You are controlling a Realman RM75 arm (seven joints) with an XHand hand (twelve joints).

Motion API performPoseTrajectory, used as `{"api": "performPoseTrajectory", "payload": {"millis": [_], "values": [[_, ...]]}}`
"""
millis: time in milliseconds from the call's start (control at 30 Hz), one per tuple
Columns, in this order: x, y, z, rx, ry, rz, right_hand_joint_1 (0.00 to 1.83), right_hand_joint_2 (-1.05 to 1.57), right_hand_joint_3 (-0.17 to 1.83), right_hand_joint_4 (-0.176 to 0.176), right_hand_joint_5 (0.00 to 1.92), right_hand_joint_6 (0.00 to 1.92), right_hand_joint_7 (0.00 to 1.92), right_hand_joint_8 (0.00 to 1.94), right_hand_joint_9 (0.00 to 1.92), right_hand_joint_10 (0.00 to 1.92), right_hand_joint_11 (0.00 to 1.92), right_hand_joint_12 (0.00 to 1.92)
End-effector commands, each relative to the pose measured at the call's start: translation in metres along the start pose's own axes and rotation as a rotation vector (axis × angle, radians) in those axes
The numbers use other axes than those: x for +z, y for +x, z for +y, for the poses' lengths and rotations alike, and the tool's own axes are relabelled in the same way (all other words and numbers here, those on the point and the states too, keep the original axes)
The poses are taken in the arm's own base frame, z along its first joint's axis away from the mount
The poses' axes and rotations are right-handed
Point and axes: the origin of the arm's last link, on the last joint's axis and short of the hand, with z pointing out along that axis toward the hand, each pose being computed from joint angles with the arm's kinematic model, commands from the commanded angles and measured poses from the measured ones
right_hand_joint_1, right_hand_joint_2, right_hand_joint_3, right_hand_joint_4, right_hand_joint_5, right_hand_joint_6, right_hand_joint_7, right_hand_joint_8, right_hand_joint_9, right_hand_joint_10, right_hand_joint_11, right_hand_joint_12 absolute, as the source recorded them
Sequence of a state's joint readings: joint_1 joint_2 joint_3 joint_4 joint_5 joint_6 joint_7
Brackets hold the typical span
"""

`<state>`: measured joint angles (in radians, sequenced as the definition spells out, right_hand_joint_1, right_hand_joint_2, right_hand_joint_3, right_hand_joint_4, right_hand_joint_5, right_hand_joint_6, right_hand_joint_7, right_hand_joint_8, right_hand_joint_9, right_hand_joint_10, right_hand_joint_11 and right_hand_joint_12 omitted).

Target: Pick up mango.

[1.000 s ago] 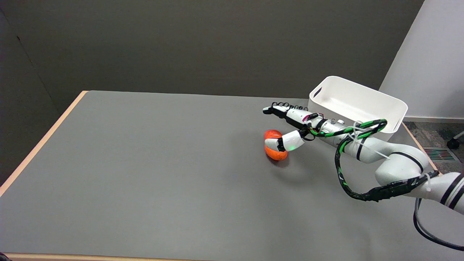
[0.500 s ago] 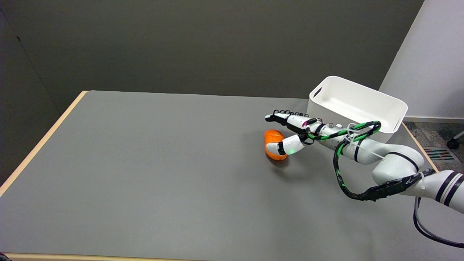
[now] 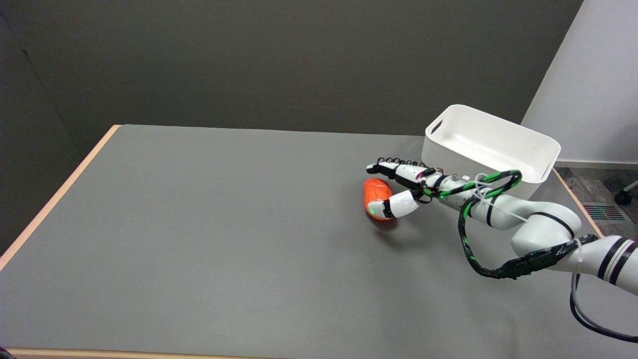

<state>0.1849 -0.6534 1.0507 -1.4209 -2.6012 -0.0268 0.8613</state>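
Head view, one item of interest: mango (image 3: 376,195), orange-red, lying on the grey bench (image 3: 224,239) toward its far right. Right hand (image 3: 398,187) at the fruit's right side, thumb curved over its near end, fingers (image 3: 381,167) extended past its far side, spread apart, not closed on it. White bin (image 3: 491,147) behind the arm, near the bench's right edge.

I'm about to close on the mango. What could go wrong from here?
The rounded orange-red mango lies on the smooth grey table with the right hand only partly around it, fingers stretched past its far side; closing may roll or squirt it away. The white plastic bin stands right behind the wrist, so lifting back could knock it.
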Motion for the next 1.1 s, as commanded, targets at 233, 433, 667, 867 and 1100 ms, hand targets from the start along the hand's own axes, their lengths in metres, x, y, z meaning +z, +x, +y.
{"api": "performPoseTrajectory", "payload": {"millis": [233, 433, 667, 867, 1100], "values": [[-0.002, -0.015, -0.009, 0.018, 0.023, -0.031, 0.49, 0.52, 0.88, -0.001, 0.06, 0.34, 0.05, 0.23, 0.0, 0.18, 0.0, 0.66], [-0.002, -0.017, -0.012, 0.022, 0.032, -0.035, 0.49, 0.52, 0.88, -0.001, 0.06, 0.34, 0.05, 0.23, 0.0, 0.18, 0.0, 0.66], [-0.001, -0.017, -0.014, 0.019, 0.037, -0.031, 0.54, 0.53, 0.9, -0.001, 0.06, 0.36, 0.05, 0.24, 0.0, 0.17, 0.0, 0.66], [-0.001, -0.017, -0.014, 0.016, 0.039, -0.03, 0.65, 0.56, 0.91, -0.001, 0.08, 0.36, 0.05, 0.27, 0.0, 0.18, 0.0, 0.65], [0.0, -0.017, -0.014, 0.013, 0.057, -0.006, 0.84, 0.57, 0.93, -0.004, 0.12, 0.31, 0.13, 0.27, 0.0, 0.33, 0.0, 0.77]]}}
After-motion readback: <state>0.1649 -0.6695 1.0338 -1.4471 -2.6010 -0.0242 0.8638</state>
